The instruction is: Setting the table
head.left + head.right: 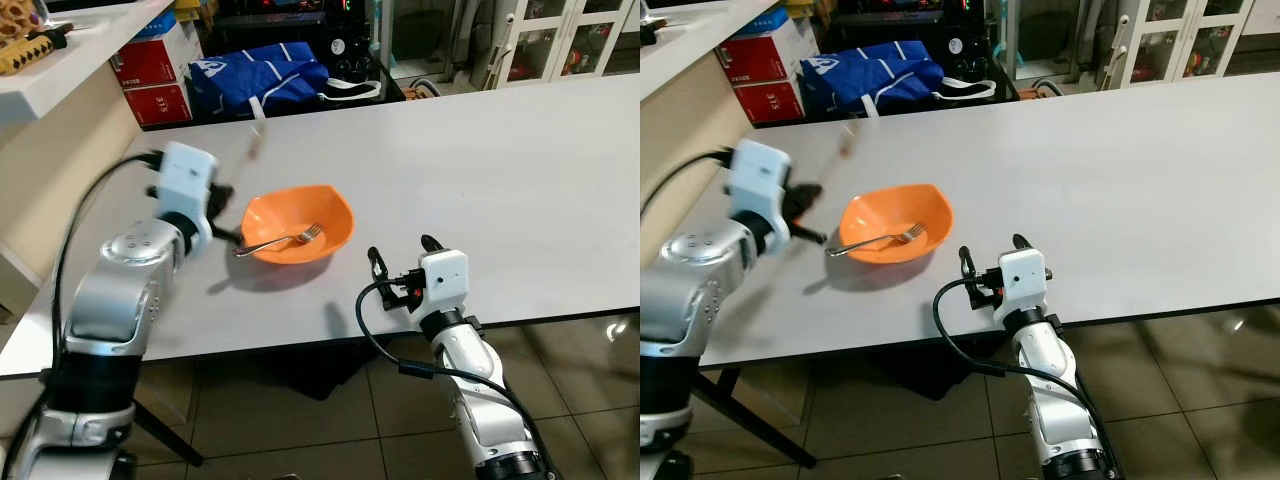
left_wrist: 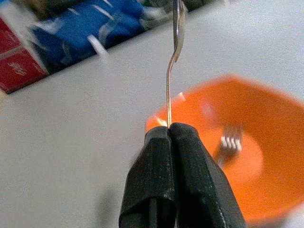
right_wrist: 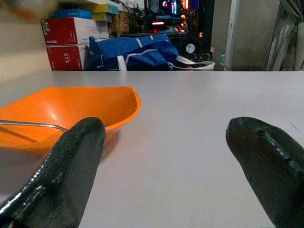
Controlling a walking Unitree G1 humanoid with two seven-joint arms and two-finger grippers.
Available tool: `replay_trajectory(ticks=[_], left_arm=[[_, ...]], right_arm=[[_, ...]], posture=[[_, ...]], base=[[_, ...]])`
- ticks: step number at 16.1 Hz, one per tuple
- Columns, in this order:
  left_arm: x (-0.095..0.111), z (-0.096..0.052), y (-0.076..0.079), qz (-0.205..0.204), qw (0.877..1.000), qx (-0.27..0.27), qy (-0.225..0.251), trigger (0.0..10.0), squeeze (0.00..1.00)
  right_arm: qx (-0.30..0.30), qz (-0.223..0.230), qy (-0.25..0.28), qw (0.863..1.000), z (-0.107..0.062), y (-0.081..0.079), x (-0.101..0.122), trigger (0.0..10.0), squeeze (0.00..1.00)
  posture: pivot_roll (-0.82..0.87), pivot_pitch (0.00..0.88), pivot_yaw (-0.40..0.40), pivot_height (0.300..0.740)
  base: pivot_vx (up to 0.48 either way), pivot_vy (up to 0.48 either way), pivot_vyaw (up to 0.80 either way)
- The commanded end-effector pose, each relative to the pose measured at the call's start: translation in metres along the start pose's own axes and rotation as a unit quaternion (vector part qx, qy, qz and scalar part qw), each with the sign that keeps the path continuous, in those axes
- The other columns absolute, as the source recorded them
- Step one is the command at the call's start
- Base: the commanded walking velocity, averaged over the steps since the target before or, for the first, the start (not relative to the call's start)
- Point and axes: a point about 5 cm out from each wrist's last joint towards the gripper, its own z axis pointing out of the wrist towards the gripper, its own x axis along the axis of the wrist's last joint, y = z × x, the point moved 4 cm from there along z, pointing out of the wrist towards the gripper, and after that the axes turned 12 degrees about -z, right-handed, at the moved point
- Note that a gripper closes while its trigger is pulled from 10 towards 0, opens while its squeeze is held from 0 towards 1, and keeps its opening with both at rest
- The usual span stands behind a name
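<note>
Two grippers work over the white table (image 1: 520,160): left gripper (image 2: 170,137) clenched on a spoon (image 2: 175,47) handle, just left of the orange bowl (image 1: 300,222) holding a fork (image 1: 285,240); right gripper (image 1: 400,255) rests spread apart at the near edge, right of the bowl

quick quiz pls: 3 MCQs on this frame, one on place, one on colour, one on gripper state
1. Where is the fork?
A. in the bowl
B. on the floor
C. in the right gripper

2. What colour is the bowl?
A. blue
B. orange
C. white

3. What state is the left gripper in?
A. open, empty
B. shut on a spoon
C. shut on the bowl rim

Key: 1 A, the fork lies in the bowl; 2 B, it is plainly orange; 3 B, the left gripper pinches the spoon handle, while the right gripper is open over the table.
</note>
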Motion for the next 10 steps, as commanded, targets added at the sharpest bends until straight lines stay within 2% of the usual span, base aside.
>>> replay_trajectory(ticks=[1, 3, 5, 7, 9, 10], left_arm=[[0.001, 0.003, -0.005, 0.041, 0.999, -0.005, -0.022, 10.0, 0.0], [-0.002, 0.01, -0.018, 0.104, 0.993, -0.004, -0.061, 10.0, 0.0], [0.005, 0.013, -0.026, 0.136, 0.988, -0.004, -0.071, 10.0, 0.0], [0.014, 0.014, -0.027, 0.157, 0.985, -0.01, -0.07, 10.0, 0.0], [0.016, 0.014, -0.022, 0.208, 0.972, -0.05, -0.094, 10.0, 0.0], [0.016, 0.014, -0.021, 0.218, 0.969, -0.056, -0.098, 10.0, 0.0]], right_arm=[[0.001, -0.001, 0.01, 1.0, 0.004, -0.002, 0.005, 10.0, 0.0], [0.001, 0.0, 0.011, 1.0, 0.004, -0.003, 0.006, 10.0, 0.0], [-0.001, 0.0, 0.01, 1.0, 0.002, -0.002, 0.005, 10.0, 0.0], [-0.003, -0.001, 0.009, 1.0, 0.001, -0.002, 0.005, 10.0, 0.0], [-0.002, -0.002, 0.008, 1.0, 0.0, -0.002, 0.005, 10.0, 0.0], [-0.002, -0.003, 0.008, 1.0, 0.001, -0.002, 0.005, 10.0, 0.0]], posture=[[-0.11, 0.0, 0.143, 0.74], [-0.12, 0.0, 0.152, 0.74], [-0.12, 0.0, 0.156, 0.74], [-0.13, 0.0, 0.157, 0.74], [-0.12, 0.001, 0.16, 0.74], [-0.12, 0.001, 0.16, 0.74]], base=[[0.0, 0.0, 0.0], [0.0, 0.0, 0.0], [0.0, 0.0, 0.0], [0.0, 0.0, 0.0], [0.0, 0.0, 0.0], [0.0, 0.0, 0.0]])
